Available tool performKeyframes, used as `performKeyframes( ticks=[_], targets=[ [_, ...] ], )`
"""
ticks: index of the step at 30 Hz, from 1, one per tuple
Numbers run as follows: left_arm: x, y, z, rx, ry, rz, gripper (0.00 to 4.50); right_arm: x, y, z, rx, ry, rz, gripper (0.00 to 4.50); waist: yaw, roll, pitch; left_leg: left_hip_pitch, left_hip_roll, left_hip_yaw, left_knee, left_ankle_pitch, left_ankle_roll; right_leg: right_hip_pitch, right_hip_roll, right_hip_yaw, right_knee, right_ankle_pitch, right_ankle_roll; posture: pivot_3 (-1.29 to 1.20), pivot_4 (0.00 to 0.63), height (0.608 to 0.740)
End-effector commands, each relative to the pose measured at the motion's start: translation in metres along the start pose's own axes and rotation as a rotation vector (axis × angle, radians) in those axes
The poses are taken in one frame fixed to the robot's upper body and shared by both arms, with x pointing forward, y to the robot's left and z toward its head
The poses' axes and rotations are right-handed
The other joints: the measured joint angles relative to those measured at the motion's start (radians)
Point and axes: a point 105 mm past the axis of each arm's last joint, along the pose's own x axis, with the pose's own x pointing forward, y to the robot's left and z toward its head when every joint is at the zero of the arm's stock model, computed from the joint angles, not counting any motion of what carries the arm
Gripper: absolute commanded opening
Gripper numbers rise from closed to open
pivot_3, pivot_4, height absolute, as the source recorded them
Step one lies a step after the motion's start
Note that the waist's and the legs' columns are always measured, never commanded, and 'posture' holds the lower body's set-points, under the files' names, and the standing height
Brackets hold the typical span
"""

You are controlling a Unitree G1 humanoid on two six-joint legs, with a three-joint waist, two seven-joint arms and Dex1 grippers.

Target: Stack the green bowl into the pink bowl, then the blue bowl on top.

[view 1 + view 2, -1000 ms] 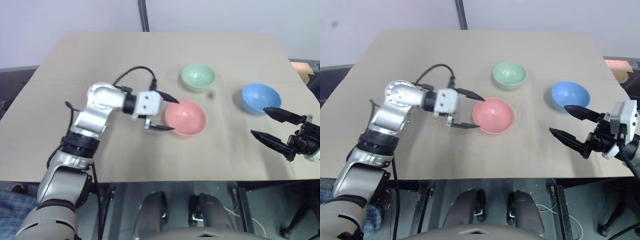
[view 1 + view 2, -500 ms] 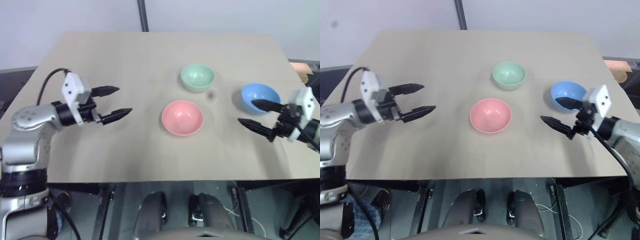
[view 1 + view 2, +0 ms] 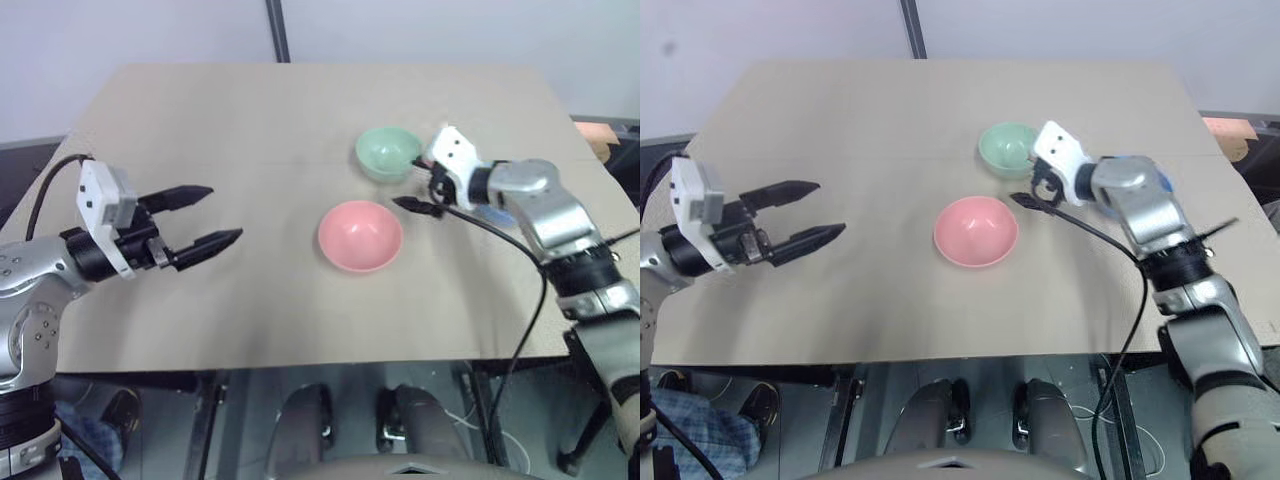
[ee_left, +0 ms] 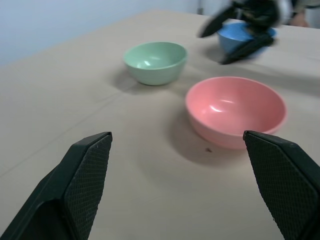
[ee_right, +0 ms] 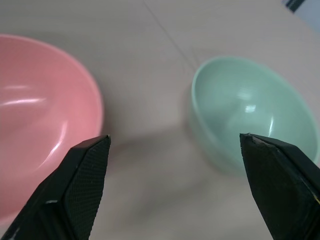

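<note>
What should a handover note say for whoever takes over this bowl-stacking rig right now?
Left gripper: open, empty, above the table's left side, apart from the bowls.
Right gripper: open, empty, between the green bowl and the pink bowl, touching neither as far as I can tell.
Blue bowl: farther right, behind the right arm.
Done: nothing stacked; all three bowls sit apart on the table.
Left: green into pink, then blue on top.

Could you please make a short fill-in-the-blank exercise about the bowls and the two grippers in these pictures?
1. The bowl lying nearest the right gripper is the ____ bowl.
2. The pink bowl holds ____ inside it.
3. The jaws of the left gripper stand ____.
4. The bowl partly hidden behind the right arm is the ____ bowl.

Missing words: green; nothing; open; blue
</note>
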Motion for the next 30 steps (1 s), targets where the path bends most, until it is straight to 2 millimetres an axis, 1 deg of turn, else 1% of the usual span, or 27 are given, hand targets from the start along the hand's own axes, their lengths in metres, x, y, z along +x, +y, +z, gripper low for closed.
performKeyframes(
  ticks=[1, 2, 6, 11, 13, 15, 19, 21, 22, 26, 27, 30],
  targets=[
    [0.005, -0.004, 0.012, 0.049, -0.025, -0.025, 4.44, 0.014, -0.012, 0.015, -0.116, 0.009, -0.023, 4.5, 0.001, 0.0, 0.0, 0.0, 0.0, 0.0, 0.0, 0.0, 0.0, 0.0, 0.0, 0.0, 0.0, 0.0, 0.0, 0.0, 0.15, 0.74],
    [0.007, -0.005, 0.012, 0.05, -0.027, -0.03, 4.44, 0.019, -0.013, 0.016, -0.137, 0.025, -0.019, 4.5, 0.001, 0.0, 0.0, 0.0, 0.0, 0.0, 0.0, 0.0, 0.0, 0.0, 0.0, 0.0, 0.0, 0.0, 0.0, 0.0, 0.15, 0.74],
    [0.012, -0.006, 0.011, 0.05, -0.034, -0.043, 4.44, 0.039, -0.018, 0.006, -0.199, 0.147, -0.023, 4.5, -0.001, 0.0, 0.0, 0.0, 0.0, 0.001, 0.0, 0.0, 0.0, 0.0, 0.0, 0.0, 0.0, 0.0, 0.0, 0.0, 0.15, 0.74],
    [0.016, -0.008, 0.012, 0.053, -0.042, -0.053, 4.44, 0.049, -0.022, -0.011, -0.218, 0.283, -0.035, 4.5, -0.002, 0.0, 0.0, 0.0, 0.0, 0.001, 0.0, 0.0, 0.0, 0.0, -0.001, 0.001, 0.0, 0.0, -0.001, 0.0, 0.15, 0.74],
    [0.018, -0.01, 0.013, 0.056, -0.047, -0.06, 4.5, 0.055, -0.018, -0.009, -0.246, 0.289, -0.017, 3.97, -0.005, 0.0, 0.0, 0.0, 0.0, 0.001, 0.0, 0.0, 0.0, -0.001, -0.001, 0.001, 0.0, 0.0, -0.001, 0.0, 0.15, 0.74],
    [0.019, -0.011, 0.013, 0.058, -0.049, -0.06, 4.5, 0.058, -0.016, -0.007, -0.26, 0.282, -0.007, 3.26, -0.009, 0.0, 0.0, 0.0, 0.0, 0.002, 0.0, 0.0, 0.0, -0.001, -0.001, 0.001, 0.001, 0.0, -0.001, 0.0, 0.15, 0.74],
    [0.021, -0.013, 0.012, 0.058, -0.047, -0.059, 4.5, 0.06, -0.016, -0.005, -0.278, 0.271, -0.012, 1.17, -0.018, 0.0, 0.0, 0.0, 0.0, 0.001, -0.001, 0.0, 0.0, -0.001, -0.001, 0.001, 0.001, 0.0, -0.001, 0.0, 0.15, 0.74],
    [0.022, -0.015, 0.012, 0.054, -0.053, -0.065, 4.5, 0.061, -0.015, -0.003, -0.278, 0.261, -0.007, 0.29, -0.019, 0.0, 0.0, 0.0, 0.0, 0.001, -0.001, 0.0, 0.0, -0.001, -0.001, 0.001, 0.001, 0.0, -0.001, 0.0, 0.15, 0.74],
    [0.023, -0.015, 0.012, 0.054, -0.054, -0.066, 4.5, 0.061, -0.015, -0.002, -0.279, 0.254, -0.005, 0.06, -0.02, 0.0, 0.0, 0.0, 0.0, 0.001, -0.001, 0.0, 0.0, -0.001, -0.001, 0.001, 0.001, 0.0, -0.001, 0.0, 0.15, 0.74],
    [0.025, -0.016, 0.011, 0.052, -0.053, -0.065, 4.5, 0.062, -0.014, 0.004, -0.289, 0.229, 0.001, 0.06, -0.023, 0.001, 0.0, 0.0, 0.0, 0.001, -0.001, 0.0, -0.001, -0.001, -0.001, 0.001, 0.002, 0.0, -0.001, 0.0, 0.15, 0.74],
    [0.025, -0.016, 0.011, 0.051, -0.054, -0.065, 4.5, 0.062, -0.014, 0.008, -0.298, 0.209, 0.004, 0.06, -0.023, 0.001, 0.0, 0.0, 0.0, 0.001, -0.001, 0.0, -0.001, -0.001, -0.001, 0.001, 0.002, 0.0, -0.001, 0.0, 0.15, 0.74],
    [0.027, -0.015, 0.01, 0.051, -0.054, -0.066, 4.5, 0.06, -0.013, 0.03, -0.303, 0.104, 0.035, 0.06, -0.024, 0.001, 0.001, 0.0, 0.0, 0.001, -0.001, 0.0, -0.001, -0.001, -0.001, 0.001, 0.002, 0.0, -0.001, 0.0, 0.15, 0.74]
  ],
)
